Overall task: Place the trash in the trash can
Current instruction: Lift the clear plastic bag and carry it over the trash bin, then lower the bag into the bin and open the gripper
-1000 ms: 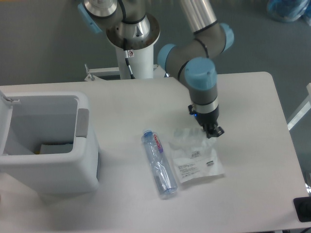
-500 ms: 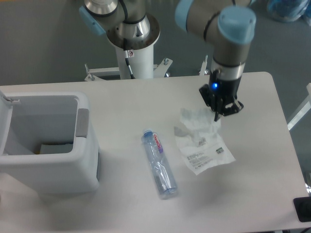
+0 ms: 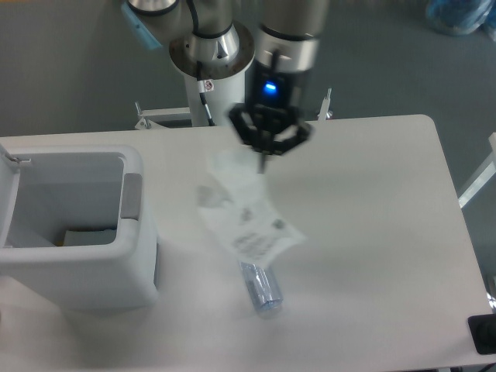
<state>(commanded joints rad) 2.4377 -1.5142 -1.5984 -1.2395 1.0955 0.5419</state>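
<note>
My gripper [image 3: 265,161] is raised above the middle of the table and shut on the top of the see-through plastic bag [image 3: 246,215], which hangs below it with its white printed label showing. The bag is blurred and hides most of the clear bottle [image 3: 262,285] lying on the table beneath it; only the bottle's lower end shows. The white boxy trash can [image 3: 74,225] stands at the left edge, open at the top, well to the left of the gripper and bag.
The robot's white base column [image 3: 211,62] stands behind the table's far edge. A dark object [image 3: 482,335] sits off the table's right front corner. Something dark grey lies inside the bin.
The gripper has lifted the bag off the table and carried it leftward toward the middle, over the bottle. The bottle has not moved.
</note>
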